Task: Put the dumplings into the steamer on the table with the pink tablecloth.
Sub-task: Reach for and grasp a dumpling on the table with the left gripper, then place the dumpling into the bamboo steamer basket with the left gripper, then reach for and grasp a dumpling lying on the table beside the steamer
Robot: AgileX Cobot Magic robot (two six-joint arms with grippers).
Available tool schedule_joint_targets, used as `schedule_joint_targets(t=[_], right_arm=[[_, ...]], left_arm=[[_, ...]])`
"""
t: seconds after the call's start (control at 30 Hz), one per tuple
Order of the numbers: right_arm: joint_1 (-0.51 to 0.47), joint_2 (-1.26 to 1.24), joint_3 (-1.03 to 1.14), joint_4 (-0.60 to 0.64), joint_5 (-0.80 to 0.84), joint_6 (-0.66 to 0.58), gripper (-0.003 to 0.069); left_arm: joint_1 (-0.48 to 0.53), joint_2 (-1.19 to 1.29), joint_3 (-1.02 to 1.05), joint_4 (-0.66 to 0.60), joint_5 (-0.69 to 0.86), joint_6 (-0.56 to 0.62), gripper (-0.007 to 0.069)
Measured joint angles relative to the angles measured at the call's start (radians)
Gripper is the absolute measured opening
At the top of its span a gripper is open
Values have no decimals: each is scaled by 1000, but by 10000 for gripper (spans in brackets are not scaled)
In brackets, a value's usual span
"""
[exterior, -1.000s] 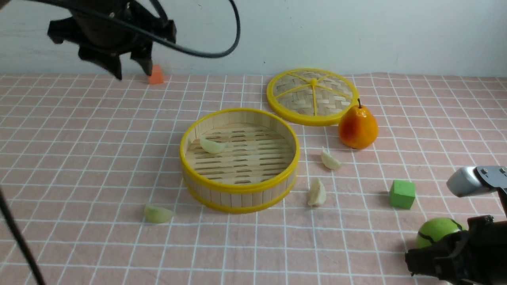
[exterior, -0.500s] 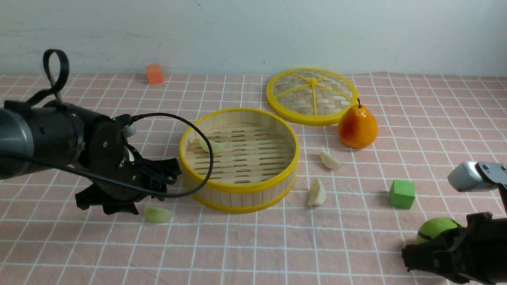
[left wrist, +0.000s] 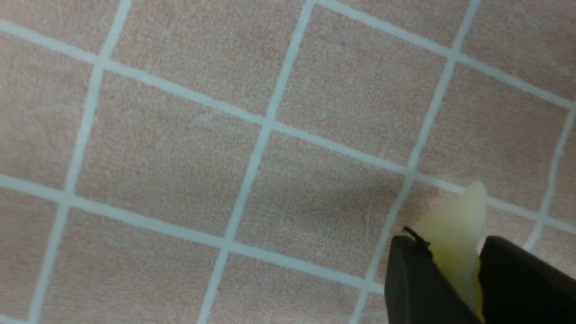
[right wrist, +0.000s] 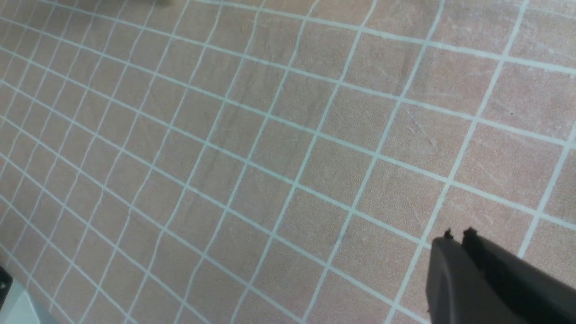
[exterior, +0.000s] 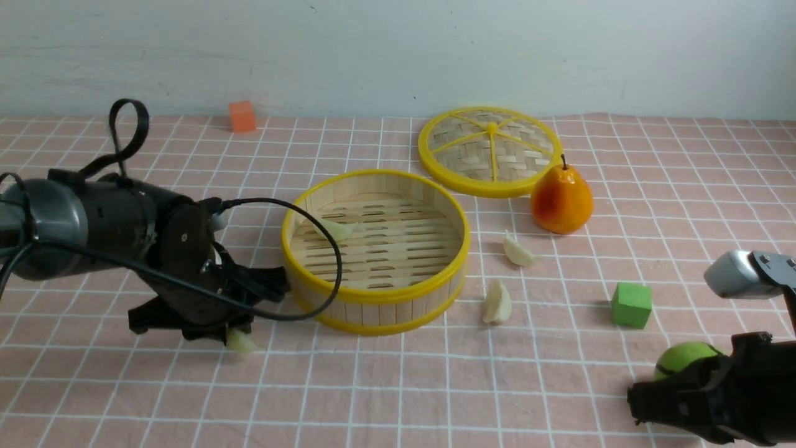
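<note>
One of the four is done: a pale dumpling (exterior: 334, 229) lies on the floor of the steamer (exterior: 373, 298), close to the wall at its 10 o'clock.

The second is in hand. My left jaws are drawn narrow around a green dumpling (left wrist: 452, 225), one finger against each side, at the steamer's 8 o'clock and just outside its wall. In the front view it seems to sit on the surface (exterior: 398, 398), so I judge it gripped but not yet lifted. It needs a raise over the yellow rim and a release inside.

Two white dumplings lie out on the cloth (right wrist: 270, 157), waiting. One (exterior: 519, 252) is at the steamer's 3 o'clock and the other (exterior: 497, 303) at its 4 o'clock, near each other and clear of the wall.

My right jaws are pressed together with nothing between them, low over bare cloth at the surface's 5 o'clock. Both white ones lie on that arm's side, so I reckon they fall to it. By my count, the job is about a quarter done.
</note>
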Motion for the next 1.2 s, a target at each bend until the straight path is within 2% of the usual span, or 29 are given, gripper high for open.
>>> schedule_joint_targets(t=[0.17, 0.23, 0.27, 0.33, 0.6, 0.73, 0.77, 0.8, 0.83, 0.93, 0.97, 1.0, 1.07, 1.13, 1.2], right_arm=[[0, 0, 0, 4, 0, -38, 34], [0, 0, 0, 12, 0, -52, 34], [0, 0, 0, 12, 0, -53, 34], [0, 0, 0, 22, 0, -70, 34], [0, 0, 0, 26, 0, -77, 34], [0, 0, 0, 26, 0, -77, 36], [0, 0, 0, 26, 0, -77, 39], [0, 0, 0, 26, 0, -77, 39], [0, 0, 0, 26, 8, -67, 43], [0, 0, -1, 21, 42, -35, 53], [0, 0, -1, 21, 44, -32, 54], [0, 2, -11, 7, 62, -2, 64], [0, 10, -37, -14, 79, 39, 78], [0, 23, -88, -40, 90, 79, 92], [0, 45, -175, -72, 92, 123, 102]], left_arm=[[-23, -120, -167, -56, 108, 234, 165], [-48, -134, -230, -95, 102, 324, 165], [-51, -134, -230, -100, 99, 333, 165], [-99, -113, -285, -147, 39, 433, 165], [-147, 72, -296, -114, -62, 479, 168], [-147, 132, -296, -82, -79, 479, 239], [-147, 139, -296, -77, -80, 479, 309], [-147, 139, -296, -77, -79, 479, 309], [-147, 130, -296, -77, -76, 477, 386], [-147, 80, -298, -77, 3, 465, 447], [-147, 74, -298, -77, 13, 465, 449], [-147, 14, -305, -73, 112, 463, 446], [-147, -83, -306, -71, 187, 463, 411], [-147, -200, -305, -89, 246, 462, 344], [-147, -357, -285, -139, 267, 467, 233]])
